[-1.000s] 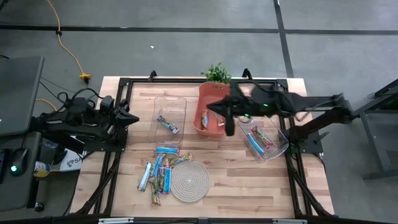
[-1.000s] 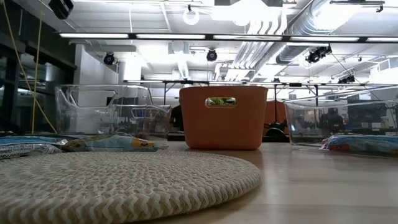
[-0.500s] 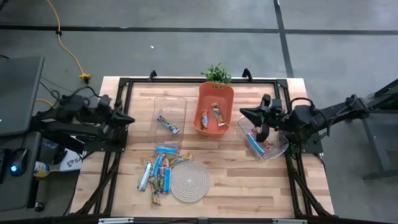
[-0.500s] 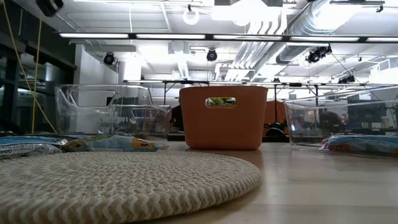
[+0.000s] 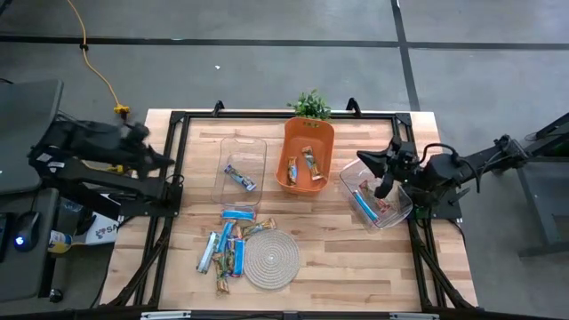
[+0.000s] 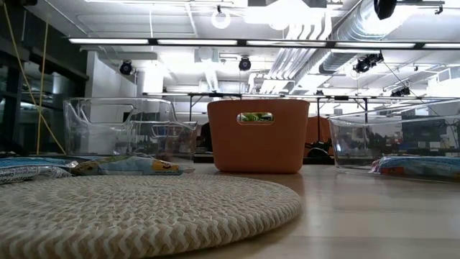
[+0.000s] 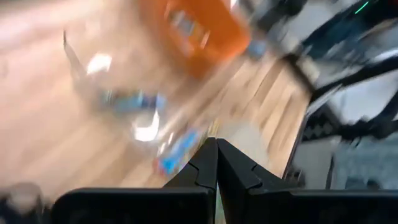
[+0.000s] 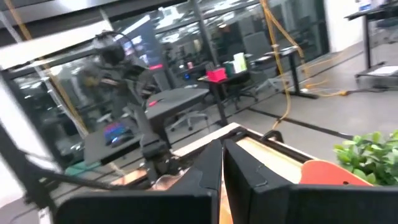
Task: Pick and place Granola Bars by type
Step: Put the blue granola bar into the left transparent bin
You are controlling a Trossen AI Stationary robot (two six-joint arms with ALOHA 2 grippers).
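Small flat wrapped granola bars [image 5: 229, 242] — light blue, green-brown, red-brown — lie loose beside the round woven mat [image 5: 272, 258], others already in three bins — flat.

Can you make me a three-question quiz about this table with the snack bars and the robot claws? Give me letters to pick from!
1. Where is the round woven mat?
A. inside the orange basket
B. on the table beside the loose granola bars
C. under the plant

2. How many bars lie in the orange basket?
A. none
B. two
C. six

3. What is the left claw doing?
A. it is shut with nothing in it
B. it is gripping a blue bar
C. it is wide open over the mat

Answers:
1 B: the high view shows the mat flat on the wood, right next to the pile of loose granola bars.
2 B: two wrappers show on the basket's floor from above.
3 A: the left wrist view shows its two fingers pressed together, with no bar between them.
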